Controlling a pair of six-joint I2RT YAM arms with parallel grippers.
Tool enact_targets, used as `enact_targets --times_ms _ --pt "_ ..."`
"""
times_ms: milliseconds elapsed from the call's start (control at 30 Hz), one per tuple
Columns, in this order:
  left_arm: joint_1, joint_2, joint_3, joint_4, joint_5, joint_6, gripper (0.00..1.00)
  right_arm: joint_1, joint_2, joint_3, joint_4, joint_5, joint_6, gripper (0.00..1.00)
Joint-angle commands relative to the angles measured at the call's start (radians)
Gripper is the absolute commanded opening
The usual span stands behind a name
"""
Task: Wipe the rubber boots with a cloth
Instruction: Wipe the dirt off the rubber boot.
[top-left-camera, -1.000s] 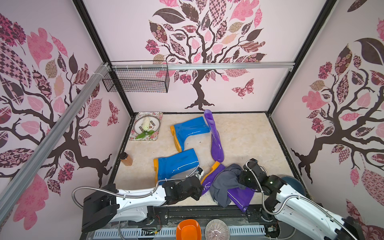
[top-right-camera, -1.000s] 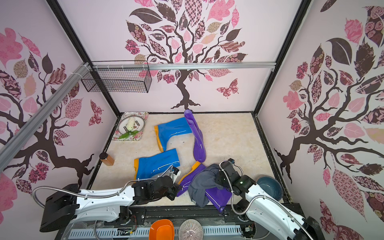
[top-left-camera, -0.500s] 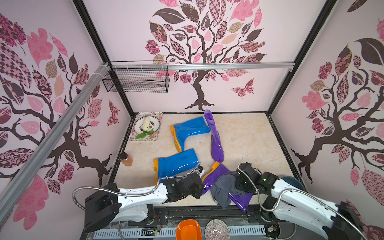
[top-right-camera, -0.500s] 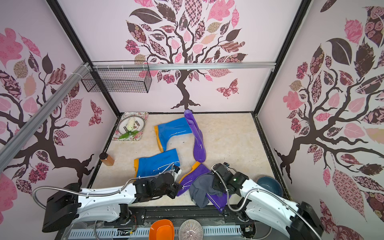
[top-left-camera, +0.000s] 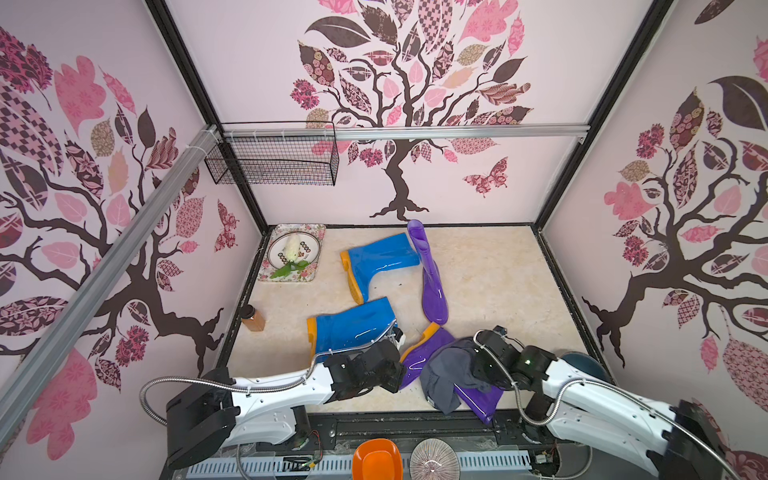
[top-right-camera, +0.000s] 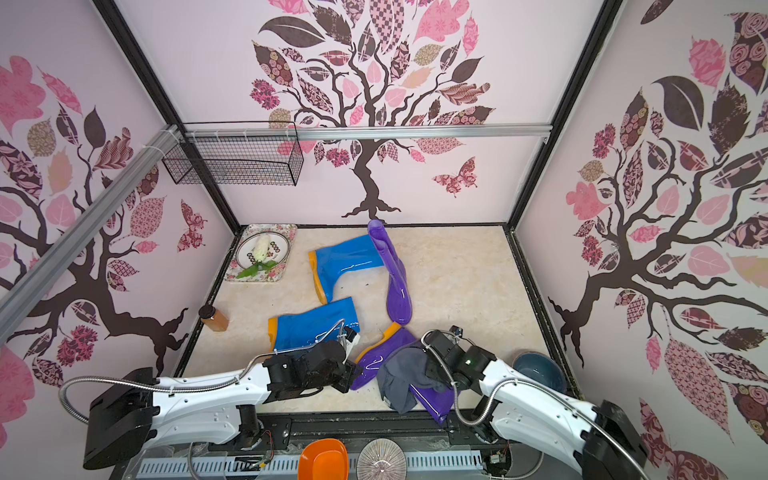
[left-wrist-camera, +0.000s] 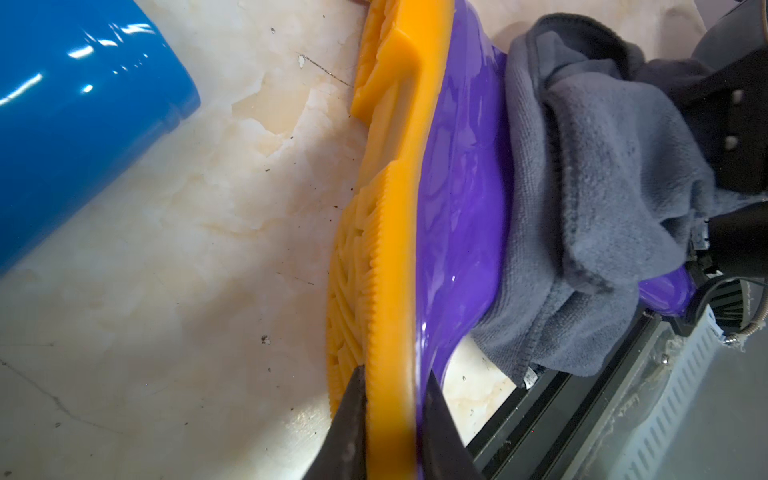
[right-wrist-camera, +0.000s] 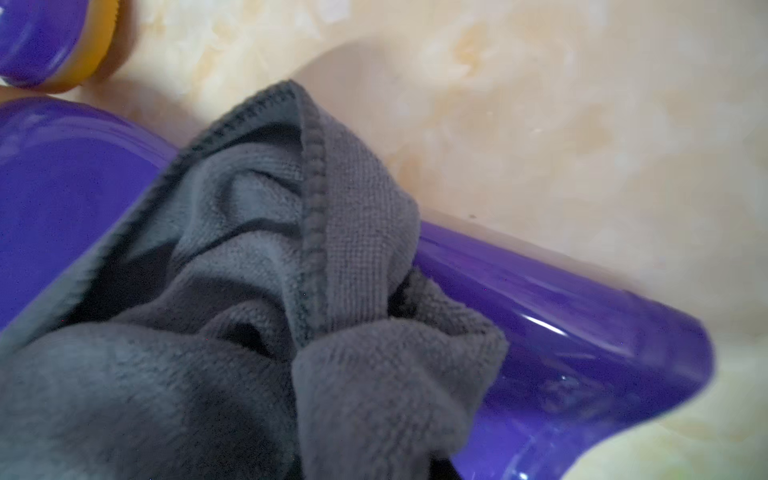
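Observation:
Four rubber boots lie on the marble floor: two blue ones (top-left-camera: 353, 328) (top-left-camera: 382, 257), a far purple one (top-left-camera: 432, 278) and a near purple one (top-left-camera: 417, 353) (top-right-camera: 376, 357). My left gripper (left-wrist-camera: 392, 419) (top-left-camera: 399, 370) is shut on the near purple boot (left-wrist-camera: 457, 208), pinching its orange sole edge (left-wrist-camera: 390, 249) at the toe. The dark grey cloth (top-left-camera: 446, 370) (right-wrist-camera: 291, 311) is draped over that boot's shaft (right-wrist-camera: 561, 311). My right gripper (top-left-camera: 478, 365) (top-right-camera: 432, 370) is shut on the cloth, which hides its fingertips in the right wrist view.
A floral tray (top-left-camera: 313, 232) with a plate sits in the back left corner. An amber bottle (top-left-camera: 253, 319) stands by the left wall, a wire basket (top-left-camera: 274, 160) hangs above. A blue bowl (top-left-camera: 582, 365) sits behind my right arm. An orange bowl (top-left-camera: 377, 459) and a clear dish (top-left-camera: 434, 461) lie below the front edge.
My right gripper has slid a little toward the front over the near purple boot, dragging the cloth with it. The left arm has stayed almost still on the sole.

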Motion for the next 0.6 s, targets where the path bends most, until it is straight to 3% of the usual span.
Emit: enact_targets --times_ms 0,133,333,400,567 --pt "0.043 0.007 -0.035 -0.052 -0.091 -0.019 0.17 0.011 -0.068 -0.021 -0.135 0.015 0.157 0.00" --pt "0.058 -0.047 -0.052 -0.065 -0.104 -0.029 0.24 0.061 0.085 0.038 -0.124 0.043 0.128 0.00" --pt "0.046 -0.155 -0.016 -0.147 -0.128 0.007 0.47 0.120 0.102 0.453 -0.294 0.347 0.027 0.00" --pt "0.018 -0.192 0.016 -0.188 -0.178 0.030 0.56 0.120 0.093 0.591 -0.337 0.451 -0.031 0.00" --pt "-0.106 -0.166 0.134 -0.281 -0.309 0.107 0.64 0.119 0.116 0.899 -0.381 0.534 -0.191 0.00"
